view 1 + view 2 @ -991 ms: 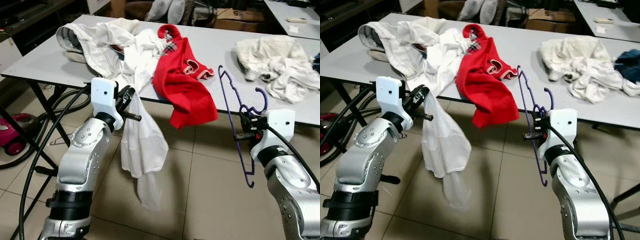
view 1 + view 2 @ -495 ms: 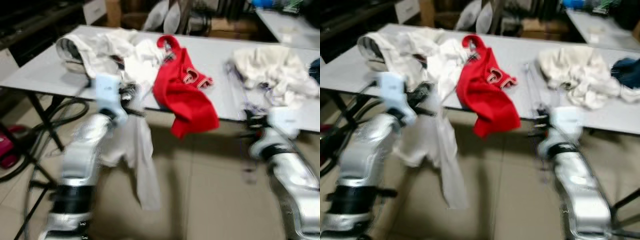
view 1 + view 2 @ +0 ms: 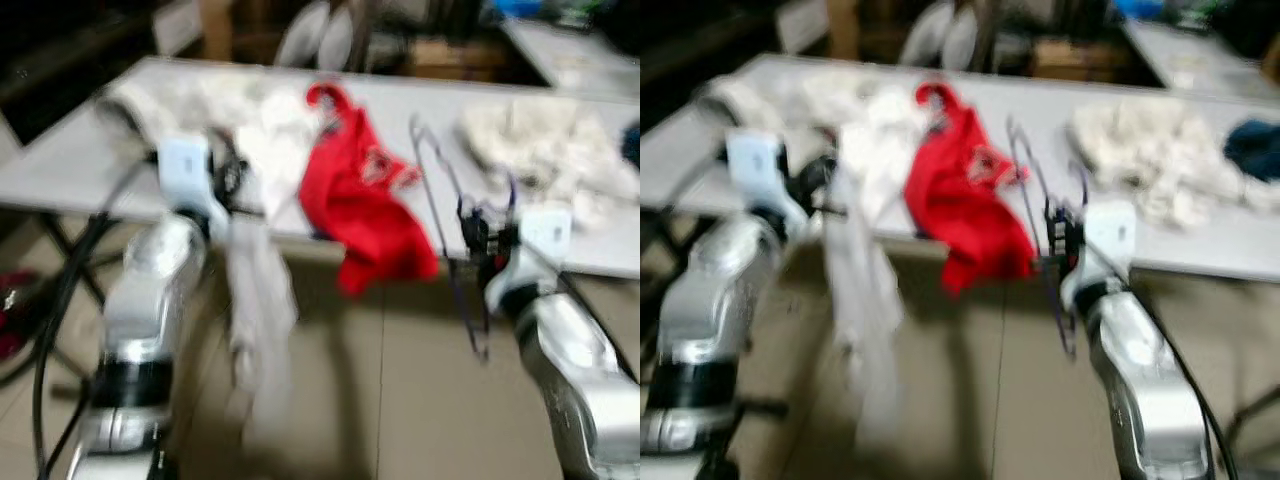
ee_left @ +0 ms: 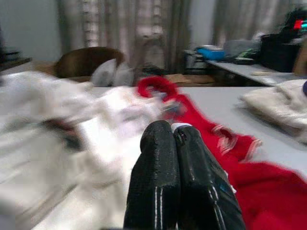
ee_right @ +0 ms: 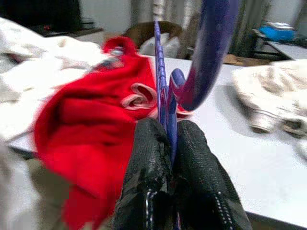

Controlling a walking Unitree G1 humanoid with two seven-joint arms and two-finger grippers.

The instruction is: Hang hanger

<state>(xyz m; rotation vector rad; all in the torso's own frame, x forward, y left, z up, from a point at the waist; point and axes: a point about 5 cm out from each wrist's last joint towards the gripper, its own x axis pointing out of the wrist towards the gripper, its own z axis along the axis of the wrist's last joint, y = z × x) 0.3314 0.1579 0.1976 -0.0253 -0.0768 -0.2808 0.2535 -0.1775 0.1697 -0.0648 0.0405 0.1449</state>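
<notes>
The head views are blurred. A thin purple hanger (image 3: 440, 190) stands nearly upright in front of the table edge, and my right gripper (image 3: 478, 232) is shut on it near its hook. In the right wrist view the fingers (image 5: 148, 158) pinch the purple hanger (image 5: 211, 48). My left gripper (image 3: 232, 180) is at the table's front edge, shut on a white garment (image 3: 258, 290) that hangs down toward the floor. In the left wrist view the left gripper (image 4: 171, 125) has its fingers pressed together. A red garment (image 3: 360, 200) drapes over the edge between the two grippers.
The grey table (image 3: 60, 160) also carries a heap of pale clothes (image 3: 250, 110) at the left and a cream pile (image 3: 540, 140) at the right. Black cables (image 3: 60, 300) hang by the left arm. Tiled floor lies below.
The whole picture has shifted and blurred, so the camera is moving. Both grippers keep their holds, and the hanger now stands closer to the red garment in the picture.
</notes>
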